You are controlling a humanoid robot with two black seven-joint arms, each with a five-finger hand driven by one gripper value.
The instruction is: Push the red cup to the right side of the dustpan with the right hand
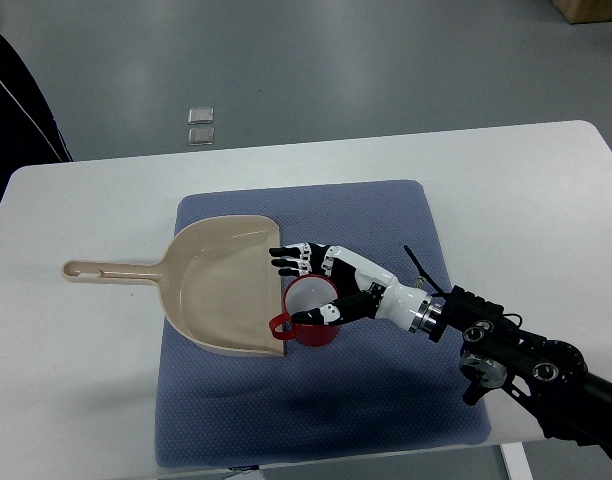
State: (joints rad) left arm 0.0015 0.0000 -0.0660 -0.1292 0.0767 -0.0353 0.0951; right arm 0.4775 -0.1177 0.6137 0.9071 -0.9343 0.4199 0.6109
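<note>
One arm is at work for you here: the right hand reaches in from the lower right and cups the red cup, its fingers spread over the far side of the rim and the thumb curling round the near side, so the hand looks loosely wrapped about the cup rather than clamped hard on it. You will find the cup upright on the blue mat, touching or just beside the open mouth of the beige dustpan, with its small red handle pointing toward the pan's lower corner. The cup's white inside looks empty, and the dustpan holds nothing that can be seen either. Judging by this, you are at the end of the push: contact is made, and the cup sits hard against the pan's right edge. Your next move should let go and draw the hand back, leaving the cup by the pan's right edge. Watch that the fingers do not catch the handle and drag it along. The left arm does not show.
</note>
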